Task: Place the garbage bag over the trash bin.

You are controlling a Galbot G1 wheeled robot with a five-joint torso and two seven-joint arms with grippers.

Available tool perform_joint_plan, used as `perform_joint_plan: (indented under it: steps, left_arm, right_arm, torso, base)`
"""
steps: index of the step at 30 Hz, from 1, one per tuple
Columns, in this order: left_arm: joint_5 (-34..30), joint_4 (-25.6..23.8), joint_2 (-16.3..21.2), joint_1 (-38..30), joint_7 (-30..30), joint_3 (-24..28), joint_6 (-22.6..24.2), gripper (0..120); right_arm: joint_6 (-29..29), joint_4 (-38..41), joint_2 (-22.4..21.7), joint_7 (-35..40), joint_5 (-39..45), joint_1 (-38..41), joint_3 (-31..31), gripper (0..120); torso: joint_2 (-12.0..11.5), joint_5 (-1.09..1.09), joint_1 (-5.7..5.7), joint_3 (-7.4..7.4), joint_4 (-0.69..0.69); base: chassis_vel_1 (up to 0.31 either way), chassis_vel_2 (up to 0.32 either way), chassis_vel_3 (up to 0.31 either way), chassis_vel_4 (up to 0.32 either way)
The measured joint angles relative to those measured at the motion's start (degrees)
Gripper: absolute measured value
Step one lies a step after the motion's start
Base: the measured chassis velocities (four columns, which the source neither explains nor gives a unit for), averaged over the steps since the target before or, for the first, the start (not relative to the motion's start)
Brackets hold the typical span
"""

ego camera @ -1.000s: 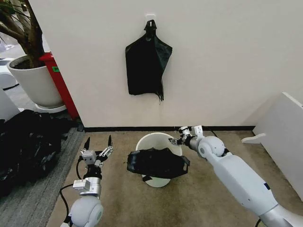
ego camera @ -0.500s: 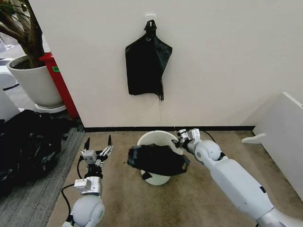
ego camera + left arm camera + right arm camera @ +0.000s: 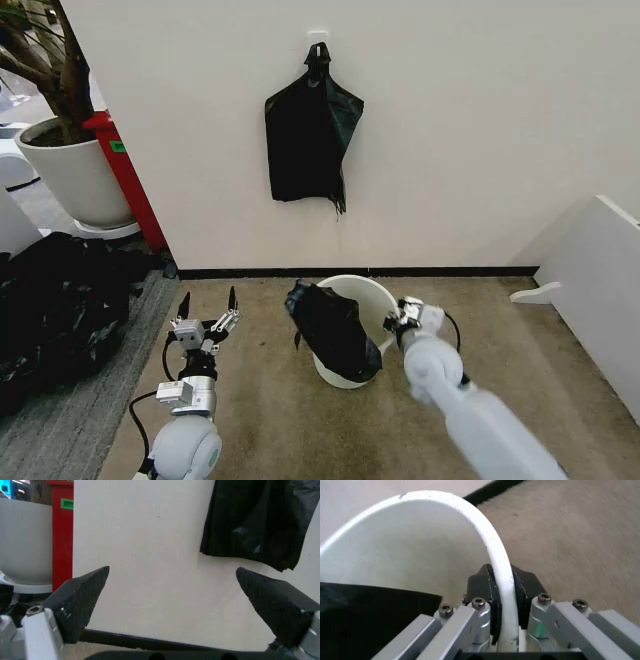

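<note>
At centre on the carpeted floor, your right gripper [image 3: 502, 603] clamps its jaws on the rolled rim of the round cream-white plastic trash bin [image 3: 370, 298], tipping it. The glossy black film garbage bag [image 3: 333, 328] drapes over its nine o'clock side. At eight o'clock, your left gripper [image 3: 207, 305] hovers, jaws wide.

Office-like indoor corner: plain wall [image 3: 480, 130], carpet floor [image 3: 270, 420], potted tree [image 3: 70, 160], red cabinet [image 3: 125, 170]
</note>
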Motion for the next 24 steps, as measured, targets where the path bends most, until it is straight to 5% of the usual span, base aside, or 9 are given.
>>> perform_joint_plan:
  steps: [6,12,15,24]
  left_arm:
    - [0.8,0.0,-0.5,0.0,-0.4,1.0,-0.2,100]
    - [1.2,-0.2,-0.7,0.0,-0.4,1.5,-0.4,100]
    - [1.2,-0.5,-0.6,0.0,-0.5,1.5,-0.4,100]
    - [1.0,0.6,0.1,-0.6,-0.6,1.3,-0.6,100]
  right_arm:
    - [9.7,0.6,8.4,10.6,-4.6,-3.8,1.2,4]
    - [15.0,-0.1,12.1,11.0,-7.2,-5.3,0.9,4]
    - [15.6,-0.6,12.5,11.0,-10.8,-6.0,-0.1,5]
    - [19.2,6.3,7.2,7.6,-25.2,-9.6,-5.9,39]
  torso:
    - [0.0,0.0,0.0,0.0,0.01]
    - [0.0,-0.01,0.0,0.0,0.01]
    - [0.0,0.01,0.0,0.0,0.01]
    - [0.0,0.01,0.0,0.0,0.0]
  base:
    - [0.0,0.0,0.0,0.0]
    - [0.0,0.0,0.0,0.0]
    - [0.0,0.0,0.0,0.0]
    - [0.0,0.0,0.0,0.0]
